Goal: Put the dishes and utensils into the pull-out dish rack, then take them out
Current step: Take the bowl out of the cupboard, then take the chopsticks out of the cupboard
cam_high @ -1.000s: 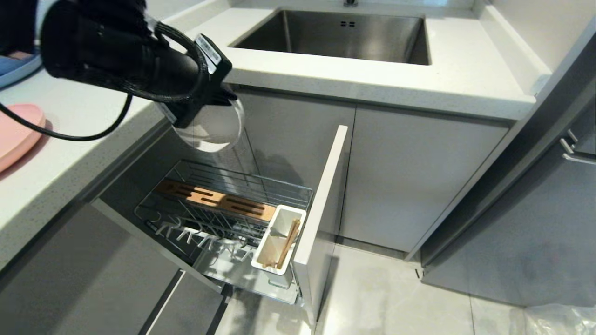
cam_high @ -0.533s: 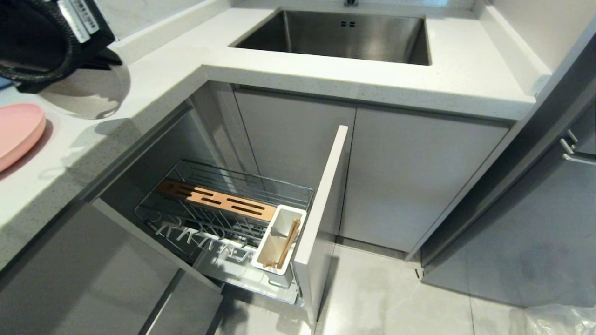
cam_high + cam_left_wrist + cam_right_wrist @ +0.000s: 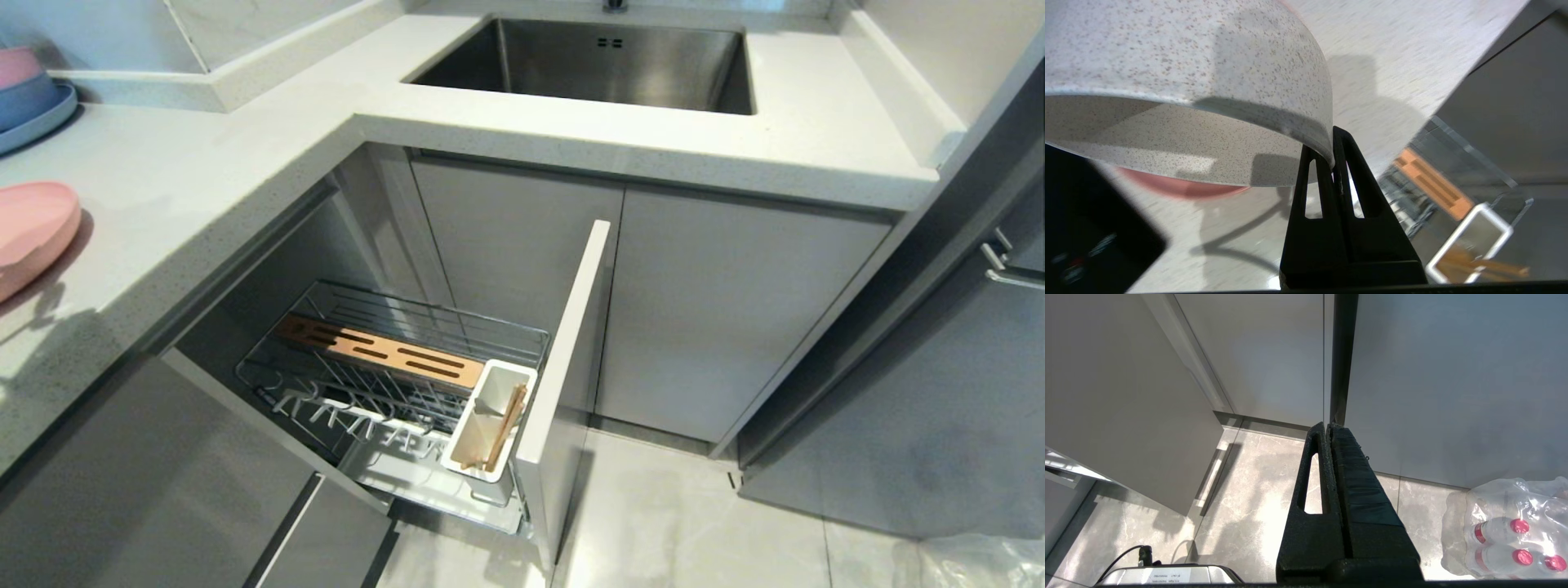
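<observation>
One cream-white bowl [image 3: 1180,73], matte and finely speckled, is seen close up in the left wrist view, filling the upper left of the frame. Its rim is pinched between the two black fingers of the left tool [image 3: 1333,157], which are pressed together on the thin wall. Below the bowl, a pink plate [image 3: 1180,188] lies on the pale speckled bench [image 3: 1396,53]. In the head view, one edge of that pink plate [image 3: 33,233] shows at the far left of the frame, on the bench [image 3: 204,163]; neither arm is seen there.

One pull-out dish rack [image 3: 392,392], a chrome wire basket with upright prongs, stands drawn out of the cabinet at the lower centre of the head view. It carries one slotted wooden strip [image 3: 380,351] and one white caddy [image 3: 487,420]. A pair of light wooden chopsticks [image 3: 504,429] leans inside the caddy. No dish is seen among the prongs.

The right tool [image 3: 1329,428] is shown in its wrist view with its fingers pressed together on nothing, hanging above the tiled floor [image 3: 1241,498] beside grey cabinet doors.
</observation>
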